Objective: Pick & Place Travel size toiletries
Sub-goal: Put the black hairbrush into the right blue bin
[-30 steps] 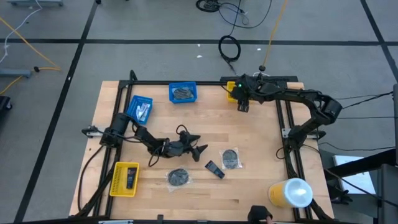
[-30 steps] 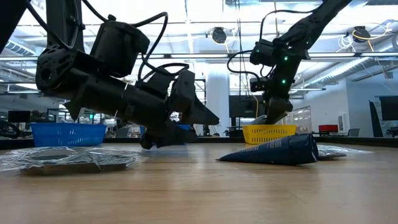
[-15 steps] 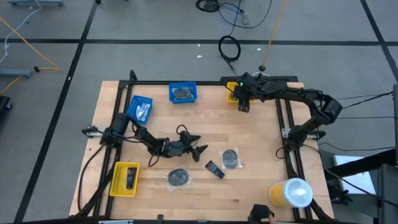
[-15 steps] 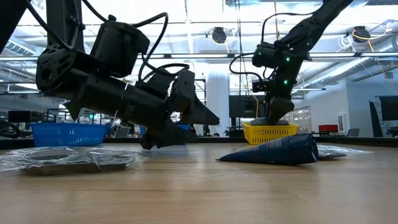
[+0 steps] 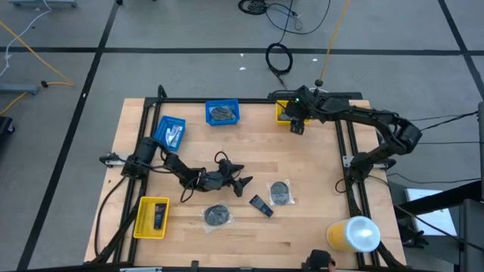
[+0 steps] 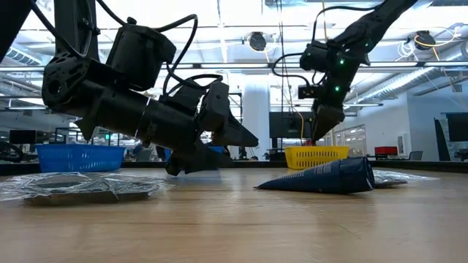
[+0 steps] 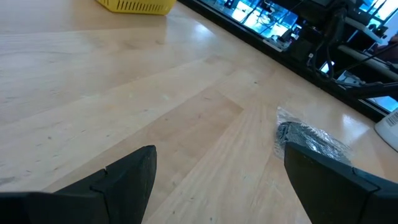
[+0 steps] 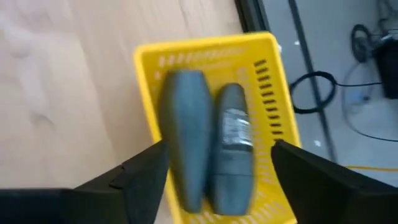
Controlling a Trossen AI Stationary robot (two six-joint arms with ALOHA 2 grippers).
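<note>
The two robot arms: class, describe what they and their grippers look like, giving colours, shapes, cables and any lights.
Both arms are matte black, built of chunky jointed segments with loose black cables looping alongside. The left gripper ends in two broad, tapering dark fingers. The right gripper looks the same, and small green lights glow on its wrist.

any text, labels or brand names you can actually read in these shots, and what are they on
None can be read.
Dark oblong bottle in the yellow bin: pale label, too blurred.
Dark pouch on the table: print too small.
Small white tubes in the blue bin: blue marks, too small.
Yellow-and-white cylinder: no lettering visible.
</note>
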